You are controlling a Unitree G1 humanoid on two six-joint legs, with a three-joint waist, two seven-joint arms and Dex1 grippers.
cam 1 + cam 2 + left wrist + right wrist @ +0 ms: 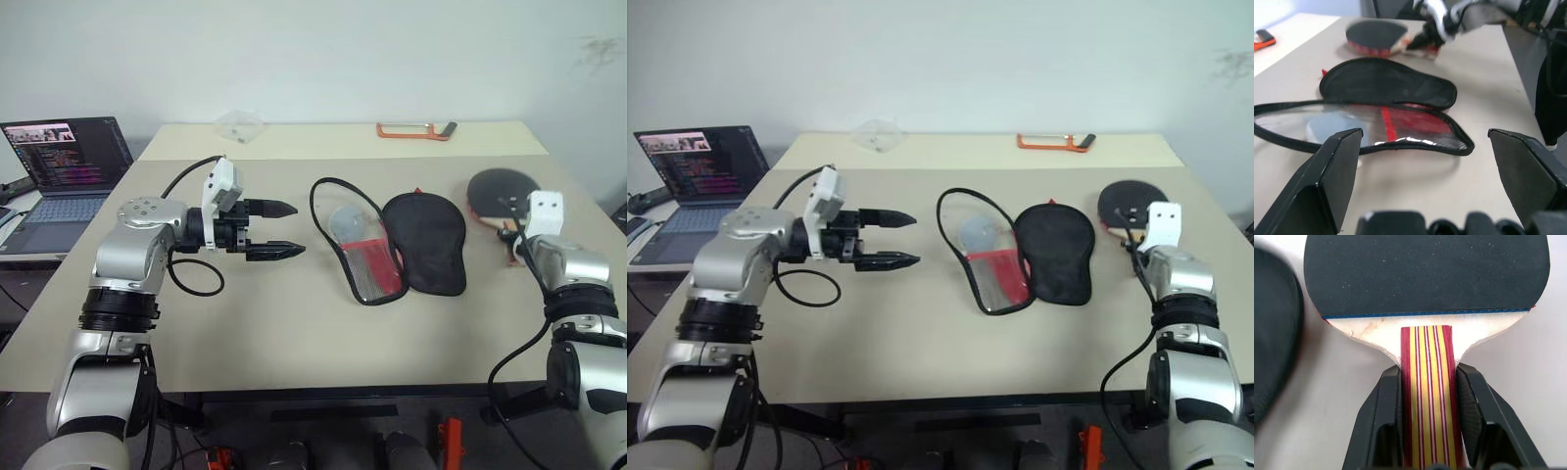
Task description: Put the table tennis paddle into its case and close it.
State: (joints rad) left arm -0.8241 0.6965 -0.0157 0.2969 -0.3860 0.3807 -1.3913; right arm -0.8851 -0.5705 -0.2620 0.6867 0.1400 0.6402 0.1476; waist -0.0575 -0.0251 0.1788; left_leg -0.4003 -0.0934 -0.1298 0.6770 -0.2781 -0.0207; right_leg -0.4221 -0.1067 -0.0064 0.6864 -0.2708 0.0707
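Presently: table tennis paddle (1426, 274) near the desk's (274, 333) right edge, handle clamped between the right hand's (1427, 382) fingers. Case (392, 240) unzipped, lying mid-desk. Left hand (279, 230) spread wide, empty, hovering near the case. Risk: a narrow handle grip may let the blade swing or slip. Beige desk; laptop (64, 181) beside the left edge; pale wall behind.
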